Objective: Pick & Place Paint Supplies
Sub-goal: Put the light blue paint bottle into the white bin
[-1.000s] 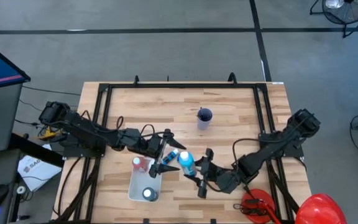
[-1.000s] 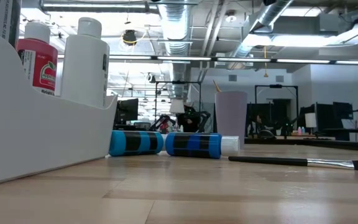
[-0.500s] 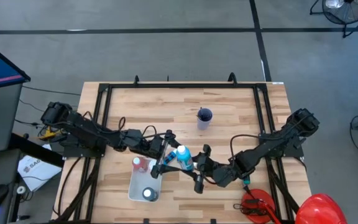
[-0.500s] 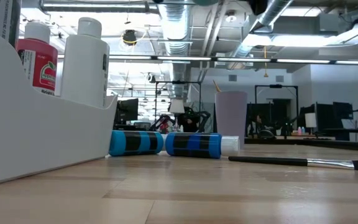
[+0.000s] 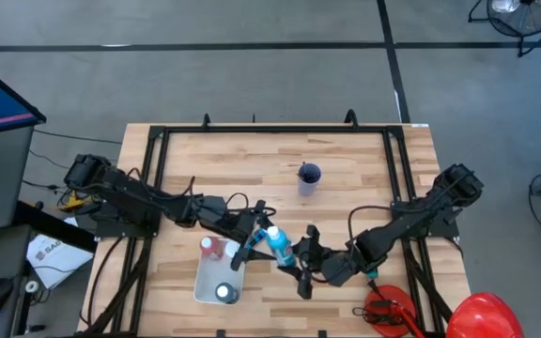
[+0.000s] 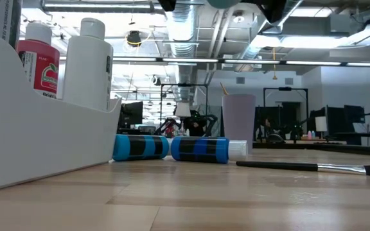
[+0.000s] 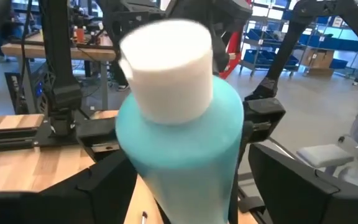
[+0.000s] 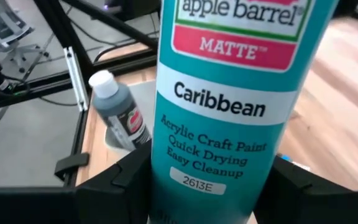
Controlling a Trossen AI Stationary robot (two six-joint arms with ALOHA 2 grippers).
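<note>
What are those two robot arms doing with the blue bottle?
The right gripper is holding a teal paint bottle up above the middle of the table. The left gripper is right at the bottle's cap end, as if to take it. Beside them, a white tray already holds a red bottle and a white one.

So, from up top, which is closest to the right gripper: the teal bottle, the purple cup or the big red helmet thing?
From the right gripper in the high view:
1. Teal bottle, right at its fingers, mid-table.
2. Purple cup, toward the table's back edge.
3. Red helmet thing, off the table's right front corner.
</note>
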